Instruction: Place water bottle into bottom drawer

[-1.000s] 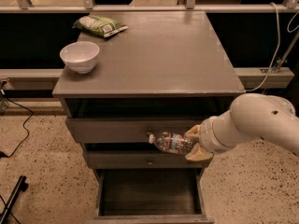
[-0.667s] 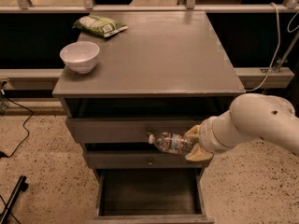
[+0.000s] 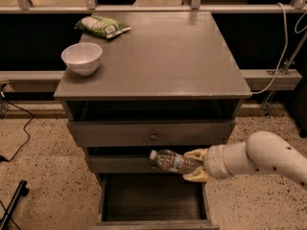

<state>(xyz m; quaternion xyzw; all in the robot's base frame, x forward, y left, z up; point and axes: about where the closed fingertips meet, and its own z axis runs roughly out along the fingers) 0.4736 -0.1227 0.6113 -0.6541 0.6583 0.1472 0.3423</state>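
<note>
The water bottle (image 3: 171, 161) is clear and ribbed with a white cap and a red-and-teal band. It lies nearly level, cap to the left, in front of the middle drawer. My gripper (image 3: 194, 166) is shut on the bottle's base end, reaching in from the right on a white arm (image 3: 261, 156). The bottom drawer (image 3: 153, 199) is pulled open below the bottle, showing a dark inside with nothing in it. The bottle hangs above the drawer's back part.
A grey cabinet top (image 3: 158, 56) carries a white bowl (image 3: 82, 57) at front left and a green snack bag (image 3: 103, 26) at back left. Two shallower drawers with round knobs (image 3: 153, 136) are partly open. A black stand leg (image 3: 12, 205) lies on the floor at left.
The bottle and gripper have dropped a little lower toward the open bottom drawer. Nothing else has moved.
</note>
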